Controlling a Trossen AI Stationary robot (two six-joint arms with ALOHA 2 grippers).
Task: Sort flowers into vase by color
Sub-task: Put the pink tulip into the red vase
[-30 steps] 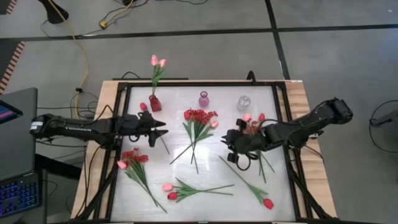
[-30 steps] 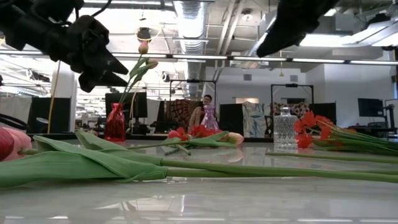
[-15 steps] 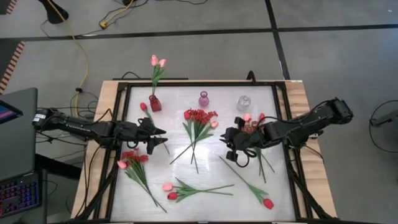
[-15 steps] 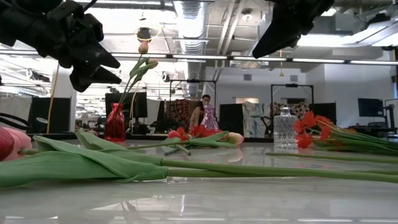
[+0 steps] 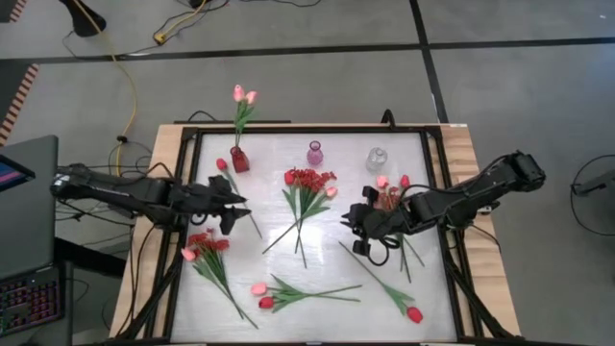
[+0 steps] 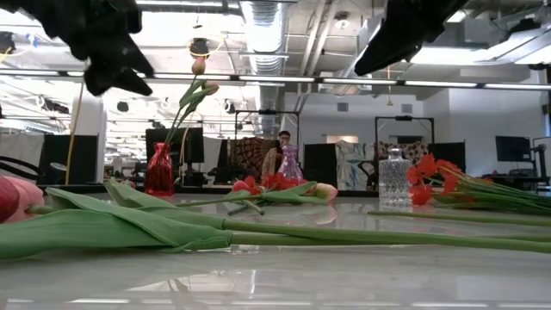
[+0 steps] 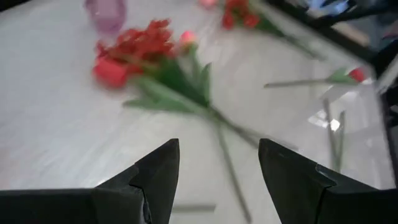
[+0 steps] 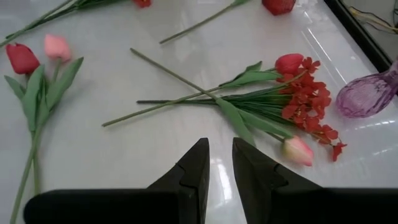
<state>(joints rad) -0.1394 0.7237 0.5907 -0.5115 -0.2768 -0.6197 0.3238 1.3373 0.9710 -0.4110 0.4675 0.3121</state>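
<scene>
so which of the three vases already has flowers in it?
The red vase, leftmost in the row, holds pink tulips. The purple vase and clear vase hold none.

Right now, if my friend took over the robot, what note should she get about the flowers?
Left tool: open, empty, raised over the table's left side.
Right tool: nearly closed, empty, raised right of centre.
Done: two pink tulips stand in the red vase.
Empty so far: purple vase, clear vase.
Left to sort, all lying on the table: the centre bunch, the bunch by the right tool, the front-left bunch, the front pair of tulips, one red tulip front right, and one bud beside the red vase.
</scene>
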